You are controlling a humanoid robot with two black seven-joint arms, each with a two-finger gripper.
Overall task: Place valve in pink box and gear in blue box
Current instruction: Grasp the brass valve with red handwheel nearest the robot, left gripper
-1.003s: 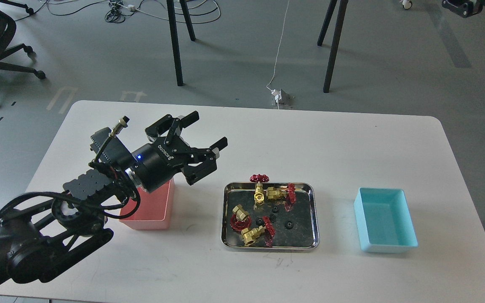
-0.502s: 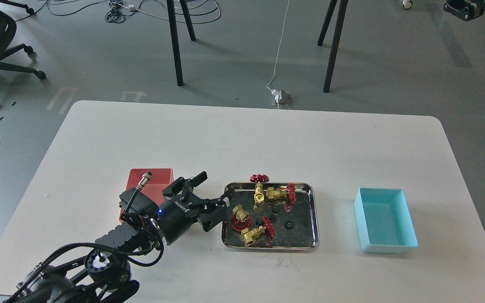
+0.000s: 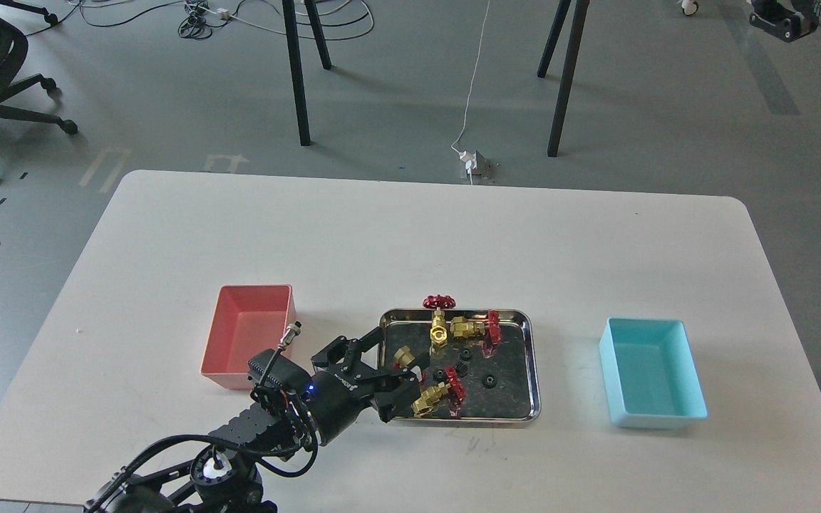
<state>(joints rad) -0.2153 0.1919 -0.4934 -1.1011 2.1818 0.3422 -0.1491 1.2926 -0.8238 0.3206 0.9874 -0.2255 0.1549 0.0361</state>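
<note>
My left gripper [image 3: 398, 360] reaches over the steel tray's [image 3: 533, 370] left rim with fingers spread around a valve [image 3: 405, 358], not clamped, while the pink box [image 3: 248, 335] sits just left on the desk [image 3: 410, 235].

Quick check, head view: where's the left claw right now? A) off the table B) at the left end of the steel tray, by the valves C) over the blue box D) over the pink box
B: the left claw is open at the left end of the steel tray, its fingers around a valve; the pink box and the blue box both sit empty, apart from it.
</note>
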